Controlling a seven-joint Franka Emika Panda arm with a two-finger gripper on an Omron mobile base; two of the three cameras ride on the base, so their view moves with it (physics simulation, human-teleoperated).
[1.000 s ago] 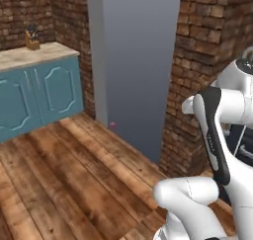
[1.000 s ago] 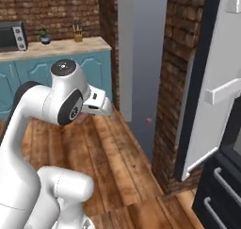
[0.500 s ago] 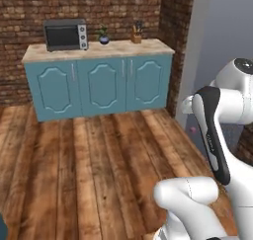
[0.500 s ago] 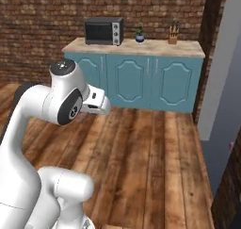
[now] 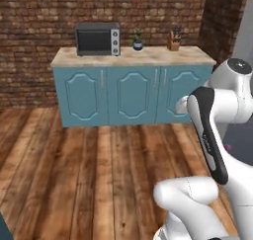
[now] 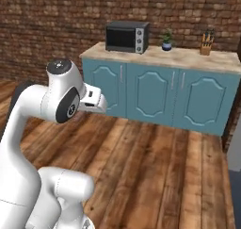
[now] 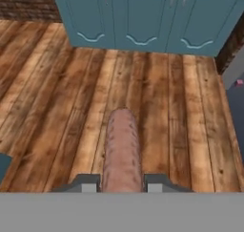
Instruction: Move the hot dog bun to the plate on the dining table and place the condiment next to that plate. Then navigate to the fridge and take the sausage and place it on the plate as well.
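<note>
In the hand view the sausage (image 7: pixel 122 145), a slim reddish-brown rod, sticks out forward over the wooden floor. My gripper (image 7: pixel 122 184) is shut on its near end, one dark fingertip (image 7: pixel 88 183) on each side. The arm is folded close to the base, with the hand (image 6: pixel 92 99) held at about cabinet-door height. The hot dog bun, the plate, the dining table, the condiment and the fridge are out of view.
Teal cabinets (image 5: pixel 132 93) with a wooden top stand against the brick wall ahead. On them are a microwave (image 5: pixel 98 38), a small plant (image 5: pixel 138 42) and a knife block (image 5: pixel 174 42). Wooden floor (image 5: pixel 89 175) lies between. A grey panel (image 7: pixel 236 78) edges in at right.
The whole picture has shifted: the base has turned, so the grey panel and brick pillar slid off to the right and the teal cabinets came to the centre. The sausage stays gripped.
</note>
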